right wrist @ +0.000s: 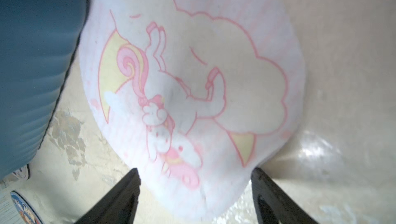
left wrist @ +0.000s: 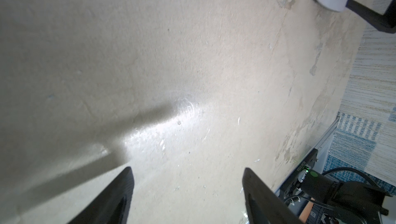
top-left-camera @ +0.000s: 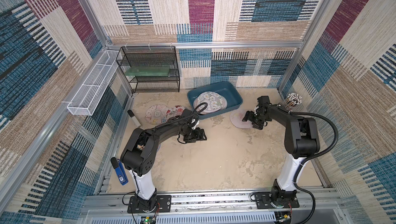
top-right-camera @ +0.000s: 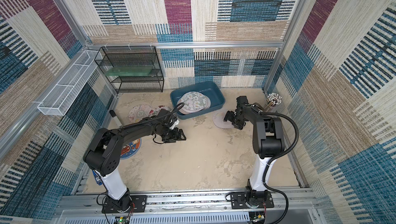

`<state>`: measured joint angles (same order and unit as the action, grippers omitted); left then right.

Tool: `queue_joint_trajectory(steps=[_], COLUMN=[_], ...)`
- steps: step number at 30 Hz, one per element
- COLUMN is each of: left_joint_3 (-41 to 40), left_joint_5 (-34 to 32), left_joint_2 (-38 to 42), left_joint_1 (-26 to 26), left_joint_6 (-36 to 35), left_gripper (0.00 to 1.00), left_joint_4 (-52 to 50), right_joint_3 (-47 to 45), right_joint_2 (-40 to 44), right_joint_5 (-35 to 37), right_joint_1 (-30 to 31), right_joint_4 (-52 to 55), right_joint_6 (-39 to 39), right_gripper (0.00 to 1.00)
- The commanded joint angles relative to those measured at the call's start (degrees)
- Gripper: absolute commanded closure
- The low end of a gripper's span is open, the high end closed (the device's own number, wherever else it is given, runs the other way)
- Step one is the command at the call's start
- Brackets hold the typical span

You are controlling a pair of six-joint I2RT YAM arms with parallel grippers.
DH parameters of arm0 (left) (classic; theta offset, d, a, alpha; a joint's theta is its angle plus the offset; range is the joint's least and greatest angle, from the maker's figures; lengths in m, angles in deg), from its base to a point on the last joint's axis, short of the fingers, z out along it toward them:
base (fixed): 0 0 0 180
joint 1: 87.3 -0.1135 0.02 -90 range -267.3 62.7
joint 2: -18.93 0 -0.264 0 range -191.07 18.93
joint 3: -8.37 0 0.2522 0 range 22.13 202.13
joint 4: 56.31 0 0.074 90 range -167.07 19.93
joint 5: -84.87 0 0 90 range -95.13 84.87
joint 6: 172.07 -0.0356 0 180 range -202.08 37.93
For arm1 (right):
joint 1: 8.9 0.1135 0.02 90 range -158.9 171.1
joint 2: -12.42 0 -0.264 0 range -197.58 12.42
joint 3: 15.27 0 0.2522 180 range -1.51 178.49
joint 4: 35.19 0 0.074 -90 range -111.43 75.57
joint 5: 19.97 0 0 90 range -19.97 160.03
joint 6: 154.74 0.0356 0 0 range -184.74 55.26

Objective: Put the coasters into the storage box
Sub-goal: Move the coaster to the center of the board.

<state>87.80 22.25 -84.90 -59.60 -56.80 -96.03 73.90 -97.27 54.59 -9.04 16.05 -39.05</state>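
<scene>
Both top views: high above the near edge, angled down over the whole table. Wrist views: close, low over that table. Pink coaster appears in all four, filling the right wrist view.

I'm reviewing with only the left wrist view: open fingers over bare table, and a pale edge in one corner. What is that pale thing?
Observer: A pale pink round cartoon-print coaster, lying on the table next to the shallow teal-blue plastic storage box.
Operator: Is the right gripper holding it?
Observer: No. In the right wrist view the right gripper has its fingers open, one on either side of the coaster's edge.
Operator: Is anything in the box?
Observer: Yes, a stack of round coasters, floral print on top.
</scene>
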Motion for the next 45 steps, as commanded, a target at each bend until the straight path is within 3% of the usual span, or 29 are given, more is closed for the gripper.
queue_joint_trajectory(steps=[1, 6, 14, 21, 31, 37, 45], left_joint_3=[0.33, 0.93, 1.17, 0.6, 1.01, 1.4, 1.21], left_joint_5=[1.17, 1.64, 1.39, 1.18, 1.79, 2.04, 1.82], left_joint_2=[-0.12, -0.65, -0.19, 0.46, -0.47, -0.86, -0.94], left_joint_1=[-0.11, -0.04, -0.04, -0.02, -0.02, -0.03, -0.11], left_joint_6=[-1.63, -1.9, -2.34, -2.08, -1.94, -2.18, -2.1], left_gripper=[0.21, 0.21, 0.21, 0.21, 0.21, 0.21, 0.21], left_joint_4=[0.98, 0.94, 0.02, 0.27, 1.04, 1.08, 1.68], right_joint_3=[0.17, 4.16, 16.14, 20.83, 9.34, 1.46, -3.84], right_joint_2=[1.88, -0.69, -12.63, -18.03, -12.58, -6.49, -0.63], right_joint_5=[5.78, 10.13, 10.99, 3.37, -5.22, -6.91, -9.68], right_joint_1=[-0.96, -2.35, -2.85, -3.26, 1.44, 6.18, 16.83], right_joint_4=[1.19, -2.62, -5.26, -3.25, 0.38, 1.83, 5.0], right_joint_6=[0.32, -2.49, -5.99, -12.03, -20.31, -19.39, -16.35], right_gripper=[0.14, 0.14, 0.14, 0.15, 0.17, 0.18, 0.19])
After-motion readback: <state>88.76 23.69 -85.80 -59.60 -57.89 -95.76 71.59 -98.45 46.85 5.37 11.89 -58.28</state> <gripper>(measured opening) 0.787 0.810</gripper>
